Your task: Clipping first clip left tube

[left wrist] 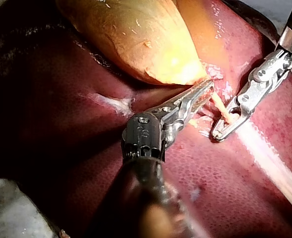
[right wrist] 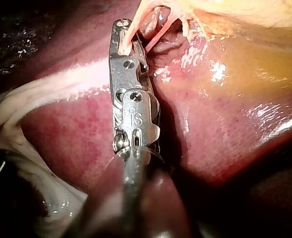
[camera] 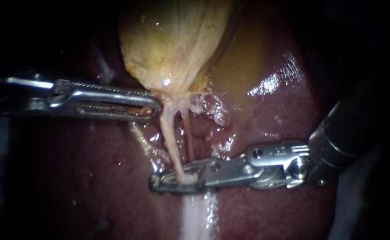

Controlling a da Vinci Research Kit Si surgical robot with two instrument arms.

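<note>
- At nine o'clock in the endoscope view the left instrument [camera: 156,107] reaches in level from the left edge. Its end effector lies closed, the two long jaws pinching the pale tissue where the gallbladder [camera: 173,40] narrows. I take it that it grips there to draw the neck aside and put the tubes under stretch.
- The gallbladder fills twelve o'clock, yellow and full, tapering toward the centre.
- From its neck the left tube [camera: 170,138] runs toward six o'clock, pale and taut. It seems to stand a little proud of the liver [camera: 115,186] beneath it. That lift looks like what lets jaws pass around it.
- Just beside it, on its three o'clock side, the thinner, redder right tube [camera: 189,140] runs the same way. As far as I can see it stays outside the other instrument's jaws.
- The right instrument [camera: 159,182] comes in from four o'clock. Its end effector is drawn nearly together across the left tube, low down and well away from the neck. Both jaws touch the tube, one from each side. It lies crosswise to the tube, presumably so the closure lands square and takes this tube alone.
</note>
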